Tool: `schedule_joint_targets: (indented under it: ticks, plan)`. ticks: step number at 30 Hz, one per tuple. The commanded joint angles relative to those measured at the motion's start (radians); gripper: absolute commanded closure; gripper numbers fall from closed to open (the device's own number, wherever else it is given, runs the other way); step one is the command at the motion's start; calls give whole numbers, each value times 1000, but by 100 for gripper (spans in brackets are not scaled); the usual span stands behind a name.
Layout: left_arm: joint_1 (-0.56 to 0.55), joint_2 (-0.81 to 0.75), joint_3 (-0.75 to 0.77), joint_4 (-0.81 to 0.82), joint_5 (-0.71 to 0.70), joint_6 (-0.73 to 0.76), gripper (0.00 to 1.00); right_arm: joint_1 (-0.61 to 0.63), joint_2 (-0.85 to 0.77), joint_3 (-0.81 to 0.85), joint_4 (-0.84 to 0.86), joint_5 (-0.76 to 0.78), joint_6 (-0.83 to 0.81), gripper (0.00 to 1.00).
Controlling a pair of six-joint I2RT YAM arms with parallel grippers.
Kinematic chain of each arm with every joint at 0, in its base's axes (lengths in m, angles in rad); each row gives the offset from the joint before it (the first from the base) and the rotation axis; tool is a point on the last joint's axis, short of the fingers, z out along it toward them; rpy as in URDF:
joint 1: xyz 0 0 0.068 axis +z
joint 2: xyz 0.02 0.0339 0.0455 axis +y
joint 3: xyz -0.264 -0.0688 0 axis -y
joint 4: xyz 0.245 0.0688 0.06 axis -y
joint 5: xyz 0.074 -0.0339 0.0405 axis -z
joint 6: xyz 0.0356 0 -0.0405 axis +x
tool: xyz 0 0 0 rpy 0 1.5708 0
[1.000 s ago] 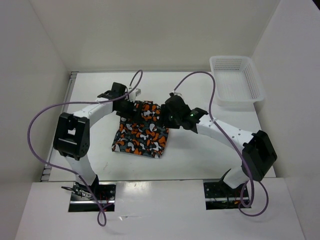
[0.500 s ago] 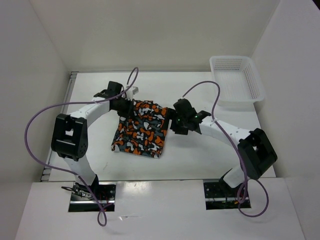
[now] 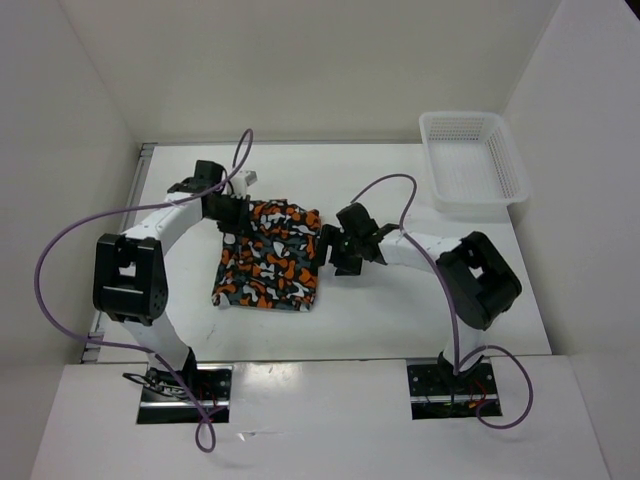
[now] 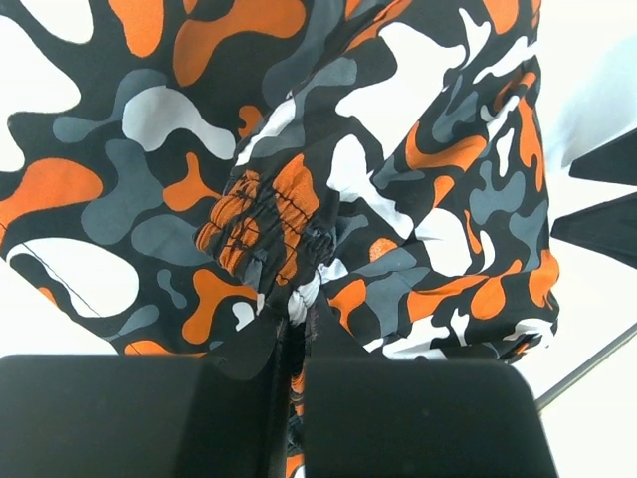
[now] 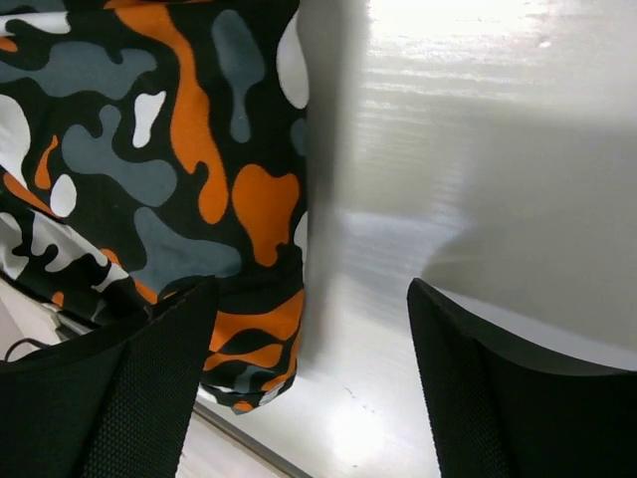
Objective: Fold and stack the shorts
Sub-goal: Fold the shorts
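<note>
The shorts [image 3: 268, 258], printed in orange, grey, black and white blotches, lie folded on the white table [image 3: 400, 310] left of centre. My left gripper [image 3: 232, 213] is at their far left corner, shut on the cloth. In the left wrist view the shorts [image 4: 328, 129] fill the frame, and the left gripper [image 4: 294, 349] pinches a bunched, gathered fold. My right gripper [image 3: 335, 248] stands open just off their right edge. In the right wrist view a corner of the shorts [image 5: 169, 149] lies beside the left finger of my right gripper [image 5: 309, 378], held by nothing.
A white mesh basket [image 3: 472, 165] stands at the far right corner of the table. White walls close in the table at the back and both sides. Purple cables loop over both arms.
My left gripper has shut on the shorts' far left corner and drawn them leftward. My right gripper has opened, come off the cloth and swung down to its right edge.
</note>
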Motion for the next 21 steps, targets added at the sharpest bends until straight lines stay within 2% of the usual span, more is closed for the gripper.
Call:
schedule_joint_targets:
  ticks: [1,3,7,9,19,20,21]
  plan:
    - [33,-29,-27,5,3,4,100,7,22,44,83,-17,4,20]
    - [53,-7,-47,26,56,4,100,7,51,44,95,-17,13,22]
    - [62,-18,-79,52,44,4,100,16,72,44,172,-34,34,38]
    - [62,-42,-79,72,35,4,100,44,97,56,181,-34,34,42]
    - [62,-63,-60,42,24,4,100,53,161,101,290,-63,34,41]
    - [62,-63,-60,52,24,4,100,53,161,101,299,-72,34,43]
    - [62,-63,-60,53,24,4,100,53,161,101,310,-72,34,57]
